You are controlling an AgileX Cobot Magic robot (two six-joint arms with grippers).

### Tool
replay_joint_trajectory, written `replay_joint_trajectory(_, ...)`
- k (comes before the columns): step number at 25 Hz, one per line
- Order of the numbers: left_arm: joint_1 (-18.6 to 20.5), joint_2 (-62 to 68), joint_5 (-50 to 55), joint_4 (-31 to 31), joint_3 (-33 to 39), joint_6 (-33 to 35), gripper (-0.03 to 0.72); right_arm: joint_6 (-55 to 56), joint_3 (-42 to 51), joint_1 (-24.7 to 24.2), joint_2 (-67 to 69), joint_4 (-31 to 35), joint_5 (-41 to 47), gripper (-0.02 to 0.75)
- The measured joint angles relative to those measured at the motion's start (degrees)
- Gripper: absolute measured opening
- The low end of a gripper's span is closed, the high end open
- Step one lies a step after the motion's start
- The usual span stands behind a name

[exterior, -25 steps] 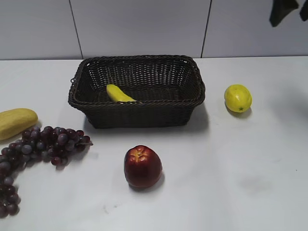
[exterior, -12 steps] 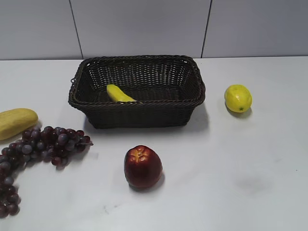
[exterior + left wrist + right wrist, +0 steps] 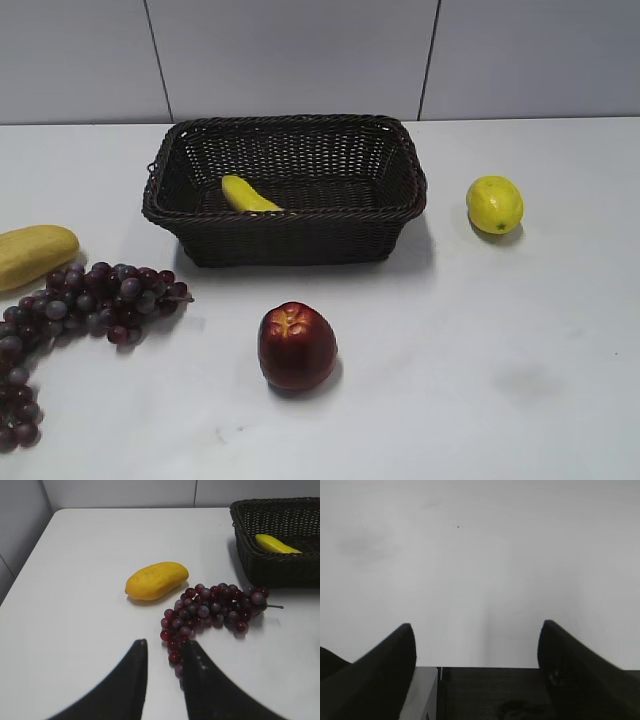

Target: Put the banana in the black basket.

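The left gripper (image 3: 162, 652) hangs over the white table (image 3: 85, 545) with its two dark fingers part open, a small gap between them and nothing pinched; their tips are high above the table, well clear of a bunch of purple grapes (image 3: 212, 610). The right gripper (image 3: 476, 635) is spread wide and empty above bare tabletop (neither gripper appears in the exterior view). Just left of the grapes lies a blunt yellow-tan fruit (image 3: 156, 580). Beyond them stands the black basket (image 3: 290, 235), and the banana (image 3: 247, 195) lies inside it toward its left end, its long axis slanting from far-left to near-right, the rounded tip pointing far-left and the other end hidden behind the near rim. A red apple (image 3: 296, 345) sits near the front, a lemon (image 3: 494, 204) right of the basket.
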Motion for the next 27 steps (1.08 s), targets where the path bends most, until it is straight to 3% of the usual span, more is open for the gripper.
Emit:
replay_joint_trajectory(8, 0.0, 0.0, 0.0, 0.0, 0.0, 0.0, 0.237, -0.4, 9.6, 0.0, -22.6, 0.0, 0.7, 0.573)
replay_joint_trajectory(16, 0.0, 0.0, 0.0, 0.0, 0.0, 0.0, 0.237, -0.8, 10.4, 0.0, -41.3, 0.0, 1.0, 0.573)
replay_joint_trajectory(27, 0.0, 0.0, 0.0, 0.0, 0.0, 0.0, 0.237, -1.0, 10.5, 0.0, -53.2, -0.3, 1.6, 0.573)
